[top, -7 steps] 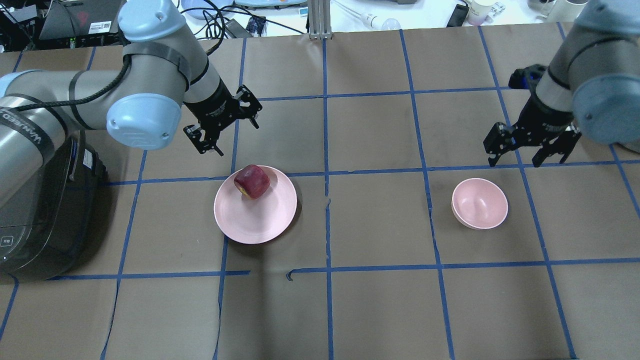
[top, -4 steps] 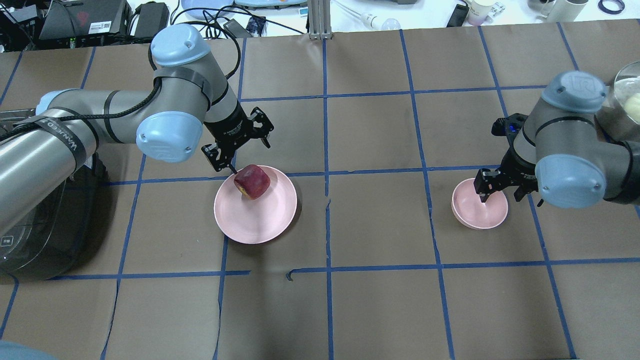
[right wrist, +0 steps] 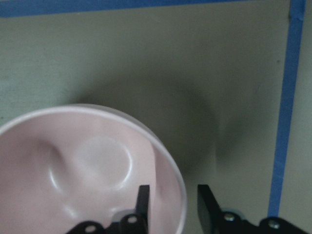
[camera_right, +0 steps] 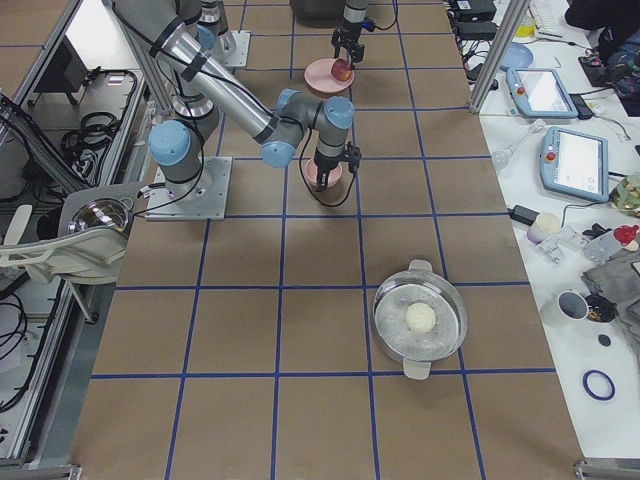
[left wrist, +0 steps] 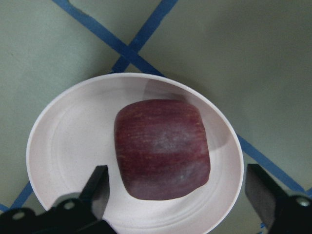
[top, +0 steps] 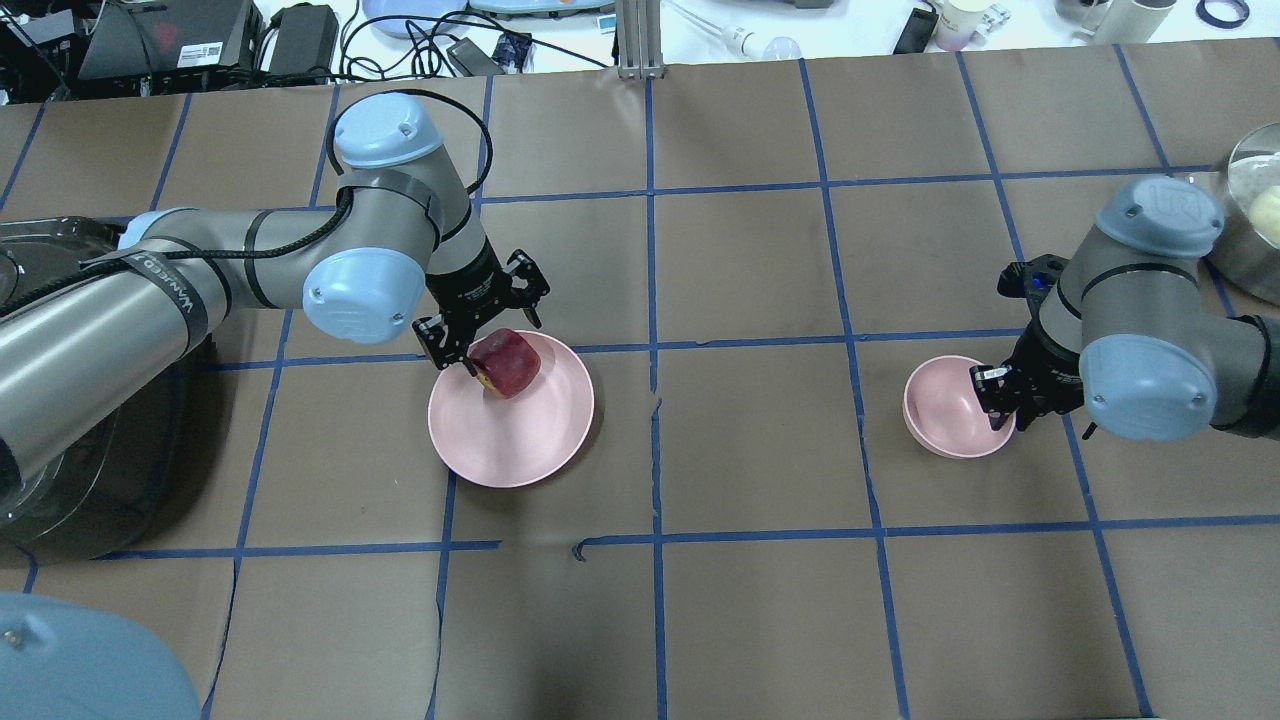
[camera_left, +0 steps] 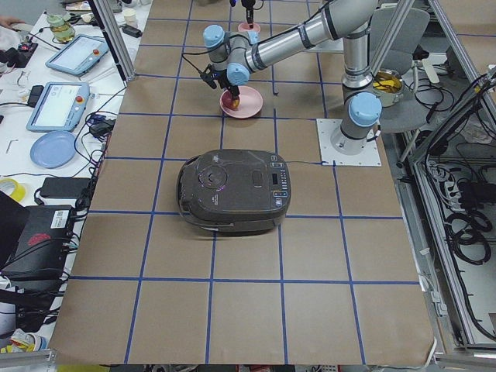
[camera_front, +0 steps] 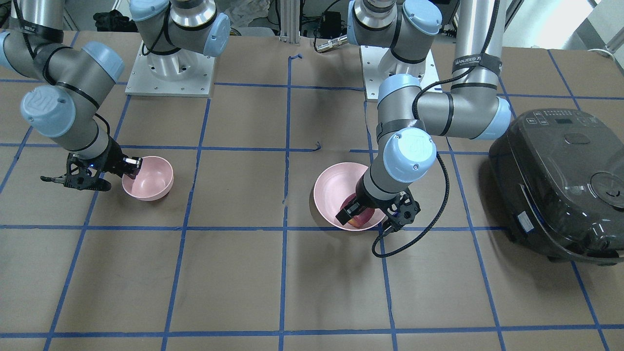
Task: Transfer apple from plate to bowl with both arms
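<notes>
The dark red apple lies on the far-left part of the pink plate. My left gripper is down over it and open. In the left wrist view its fingers stand on either side of the apple with gaps. The small pink bowl is empty. My right gripper sits at its right rim. In the right wrist view the jaws are narrowed, one finger inside the bowl and one outside, with small gaps to the rim.
A black rice cooker stands beside the left arm, near the plate. A metal pot holding a pale ball stands past the bowl on the robot's right. Blue tape lines cross the brown table.
Both arms came down. The left gripper moved from behind the plate to around the apple. The right gripper dropped from behind the bowl onto its rim and its jaws narrowed.
</notes>
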Tool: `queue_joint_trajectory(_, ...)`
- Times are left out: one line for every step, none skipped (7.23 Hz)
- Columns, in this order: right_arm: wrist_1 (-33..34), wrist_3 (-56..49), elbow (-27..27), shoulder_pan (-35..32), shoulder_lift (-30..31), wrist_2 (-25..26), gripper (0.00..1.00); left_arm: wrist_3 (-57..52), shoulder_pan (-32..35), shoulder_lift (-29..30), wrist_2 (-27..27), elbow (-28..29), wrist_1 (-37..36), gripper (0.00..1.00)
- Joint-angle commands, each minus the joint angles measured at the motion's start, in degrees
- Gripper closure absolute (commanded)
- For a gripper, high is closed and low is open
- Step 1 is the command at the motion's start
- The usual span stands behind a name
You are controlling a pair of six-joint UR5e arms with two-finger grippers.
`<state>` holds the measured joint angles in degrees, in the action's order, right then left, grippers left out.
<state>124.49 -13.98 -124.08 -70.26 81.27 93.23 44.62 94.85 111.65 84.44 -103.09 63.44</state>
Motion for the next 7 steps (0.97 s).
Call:
queue_joint_trajectory(-0.6,2.4,0.0,0.6,-0.8,-0.3,0.80,-0.1,0.0,1.7,0.1,-1.1,-1.8,0.00)
queue_joint_trajectory(-0.7,3.6,0.0,0.5,-1.0,-0.6,0.85,0.0,0.0,2.2,5.5,-1.7,-2.2,0.00)
queue_joint_trajectory(-0.7,4.0,0.2,0.6,-0.9,-0.7,0.89,0.1,0.1,2.3,7.1,-2.5,-3.8,0.00)
queue_joint_trajectory(-0.8,5.4,0.5,0.6,-0.9,-0.6,0.91,-0.1,-0.1,1.7,6.6,-3.6,-5.2,0.17)
queue_joint_trajectory(-0.9,5.7,1.1,0.6,-0.9,-0.7,0.91,0.0,0.0,2.1,6.4,-3.8,-8.9,0.29)
queue_joint_trajectory(-1.0,5.8,1.7,0.6,-0.9,-1.6,0.91,-0.1,0.0,1.9,6.4,-3.5,-9.5,0.55)
queue_joint_trajectory(-3.2,6.0,3.8,0.6,-0.9,-3.6,0.88,-0.3,0.0,1.2,3.6,-3.4,-9.6,0.87)
